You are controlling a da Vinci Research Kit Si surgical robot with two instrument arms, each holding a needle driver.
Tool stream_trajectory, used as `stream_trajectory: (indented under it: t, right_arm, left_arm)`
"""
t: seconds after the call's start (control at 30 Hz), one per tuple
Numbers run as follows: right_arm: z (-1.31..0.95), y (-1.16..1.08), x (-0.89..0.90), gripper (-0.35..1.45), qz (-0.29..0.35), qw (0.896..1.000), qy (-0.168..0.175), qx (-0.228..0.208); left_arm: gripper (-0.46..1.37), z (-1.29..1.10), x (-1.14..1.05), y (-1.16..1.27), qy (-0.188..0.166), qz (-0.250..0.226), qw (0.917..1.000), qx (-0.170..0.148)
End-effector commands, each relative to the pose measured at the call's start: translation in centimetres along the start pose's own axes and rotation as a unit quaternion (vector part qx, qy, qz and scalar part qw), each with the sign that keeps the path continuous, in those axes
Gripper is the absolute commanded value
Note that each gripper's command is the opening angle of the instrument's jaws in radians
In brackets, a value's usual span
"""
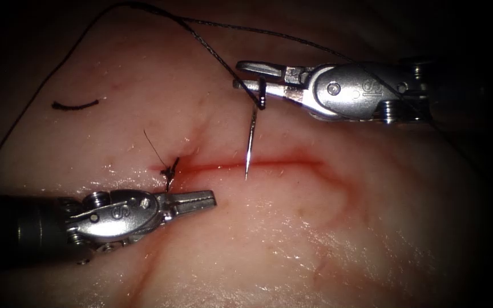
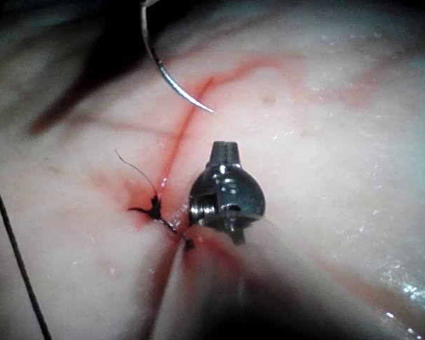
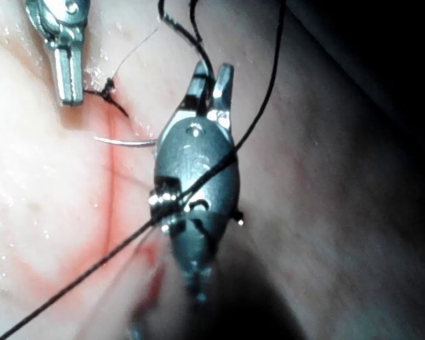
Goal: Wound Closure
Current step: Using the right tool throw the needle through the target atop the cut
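One knot (image 1: 170, 169) is tied at the cut's (image 1: 269, 163) left end; the needle (image 1: 251, 142) is grasped near its tail by the right hand (image 1: 250, 76) above the open remainder, while the left hand (image 1: 201, 200) is clenched, empty.

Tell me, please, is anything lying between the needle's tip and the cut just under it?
Nothing visible does. The right tool holds the needle near its thread end, tip hanging free just above the cut. The knot and the left tool, holding nothing, sit further left.
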Motion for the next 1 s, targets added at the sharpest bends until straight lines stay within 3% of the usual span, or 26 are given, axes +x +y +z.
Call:
stream_trajectory:
  t: [0.03, 0.6, 0.83, 1.0]
  right_arm:
    - [0.01, 0.01, -0.01, -0.35, -0.011, 1.000, 0.001, -0.004]
    - [0.21, -0.05, -0.07, -0.35, -0.097, 0.995, 0.023, 0.004]
    - [0.29, -0.09, -0.09, -0.35, -0.119, 0.993, 0.024, 0.003]
    - [0.30, -0.08, -0.13, -0.35, -0.126, 0.992, 0.025, 0.003]
  left_arm:
    - [-0.35, 0.01, 0.00, -0.02, -0.001, 0.003, 1.0000, -0.001]
    - [-0.35, 0.17, -0.18, -0.07, -0.025, 0.026, 0.9992, 0.020]
    - [-0.35, 0.22, -0.33, -0.18, -0.069, 0.069, 0.9923, 0.075]
    - [-0.35, 0.24, -0.37, -0.23, -0.078, 0.071, 0.9903, 0.090]
